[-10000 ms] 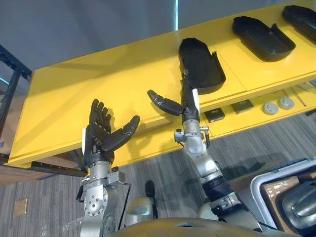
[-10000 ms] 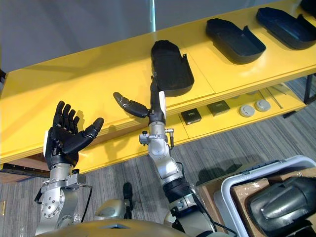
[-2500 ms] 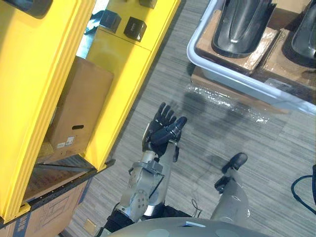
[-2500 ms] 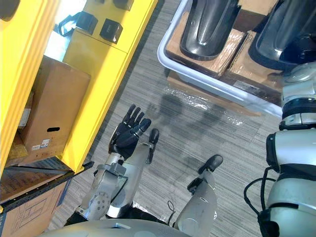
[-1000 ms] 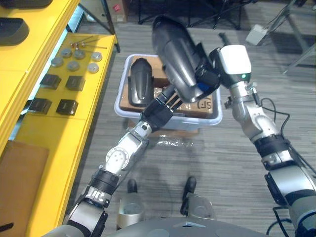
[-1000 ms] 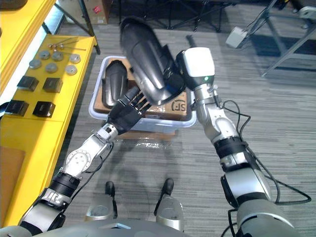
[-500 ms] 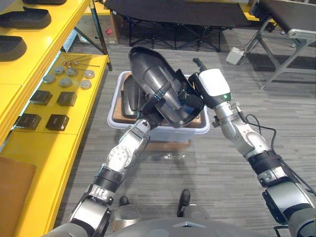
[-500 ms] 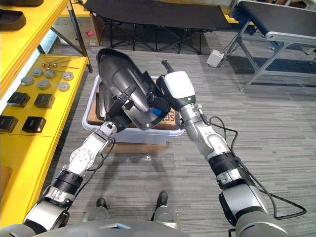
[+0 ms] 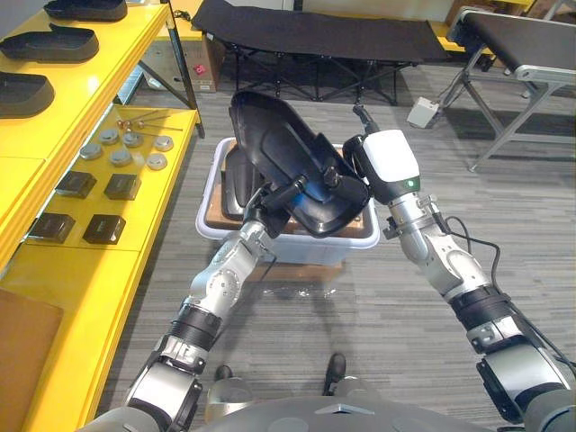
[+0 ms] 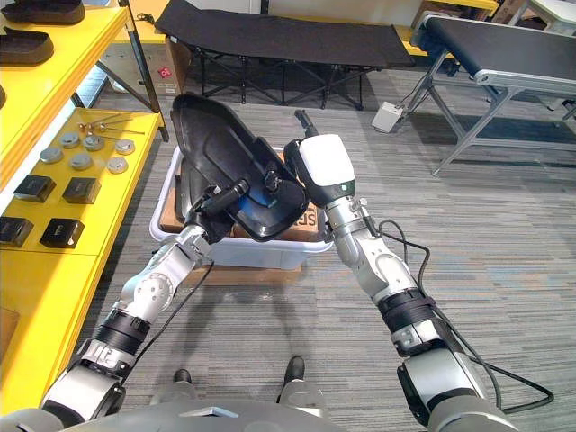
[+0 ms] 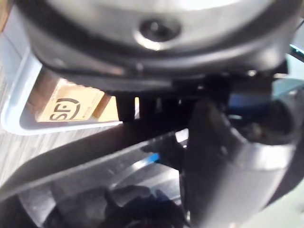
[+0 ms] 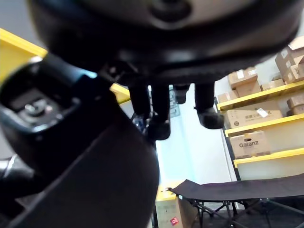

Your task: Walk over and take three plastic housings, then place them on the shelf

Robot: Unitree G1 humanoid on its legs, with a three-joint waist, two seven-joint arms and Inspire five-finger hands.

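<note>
Both hands hold one black plastic housing up over a white bin, hollow side toward me. My left hand is curled on the housing's lower edge, thumb over the rim. My right hand grips the end next to it, fingers curled. In the left wrist view the left thumb presses on the housing's rim. Another black housing lies in the bin on cardboard.
A yellow shelf runs along the left with three black housings on top. Its lower level bears small black blocks and grey discs. A black folding cot stands behind the bin and a conveyor frame at the back right.
The left hand's fingers have curled onto the housing's edge. Over the last second the housing has stayed hollow side toward me and in about the same place over the bin.
</note>
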